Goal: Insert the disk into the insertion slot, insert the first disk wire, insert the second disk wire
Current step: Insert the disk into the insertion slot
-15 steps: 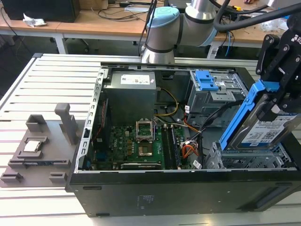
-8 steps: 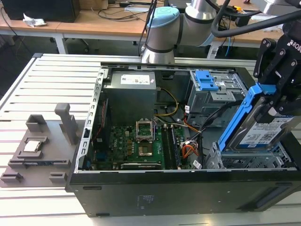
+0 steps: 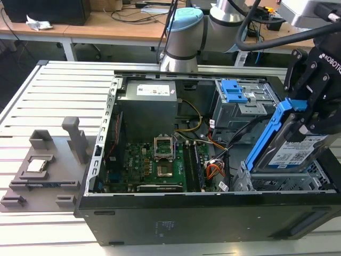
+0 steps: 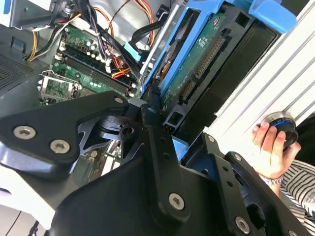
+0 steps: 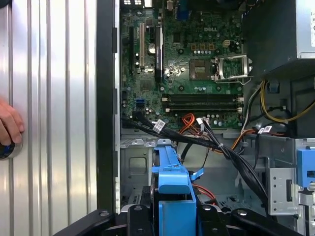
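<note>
In the exterior view my gripper [image 3: 313, 124] is shut on the disk [image 3: 292, 149], a silver drive with a white-and-blue label in a bright blue carrier [image 3: 269, 133]. The disk hangs steeply tilted over the insertion slot [image 3: 277, 182], the low perforated silver cage at the case's corner on the exterior view's right, with its lower edge close above the cage. The second wrist view shows the disk's green circuit board [image 4: 197, 59] between my black fingers [image 4: 156, 129]. The carrier's blue end [image 5: 172, 183] shows in the first wrist view. Black and orange wires [image 5: 216, 143] lie loose beside the cage.
The open computer case [image 3: 176, 216] lies on a slatted metal table [image 3: 58, 90]. Inside are the motherboard [image 3: 154, 165], the power supply [image 3: 146, 109] and a taller grey cage with a blue latch [image 3: 234, 92]. A person's hand [image 4: 269, 143] rests on a knob on the table. Grey fixtures [image 3: 48, 160] stand at the exterior view's left.
</note>
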You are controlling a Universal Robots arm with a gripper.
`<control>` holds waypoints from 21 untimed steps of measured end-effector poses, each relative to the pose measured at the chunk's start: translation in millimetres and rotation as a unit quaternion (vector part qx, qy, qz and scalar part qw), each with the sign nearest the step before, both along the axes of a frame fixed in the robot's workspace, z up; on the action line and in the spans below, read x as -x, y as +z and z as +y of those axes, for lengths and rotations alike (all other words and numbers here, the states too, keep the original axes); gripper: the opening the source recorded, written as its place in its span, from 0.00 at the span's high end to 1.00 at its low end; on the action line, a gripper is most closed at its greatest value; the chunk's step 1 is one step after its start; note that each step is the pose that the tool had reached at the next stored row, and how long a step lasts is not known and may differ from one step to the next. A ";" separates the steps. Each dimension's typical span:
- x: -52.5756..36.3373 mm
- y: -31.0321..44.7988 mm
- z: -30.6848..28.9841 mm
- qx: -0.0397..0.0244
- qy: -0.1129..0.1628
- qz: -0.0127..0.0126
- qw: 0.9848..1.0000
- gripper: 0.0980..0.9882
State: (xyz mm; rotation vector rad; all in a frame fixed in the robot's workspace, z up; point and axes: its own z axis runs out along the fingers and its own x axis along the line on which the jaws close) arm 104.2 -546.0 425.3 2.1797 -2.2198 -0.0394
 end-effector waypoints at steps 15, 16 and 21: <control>0.0 -34.8 0.0 0.000 0.000 0.000 1.000 0.70; 0.0 -36.4 0.0 0.000 0.000 0.000 1.000 0.70; 0.0 -37.4 0.0 0.000 0.000 0.000 1.000 0.70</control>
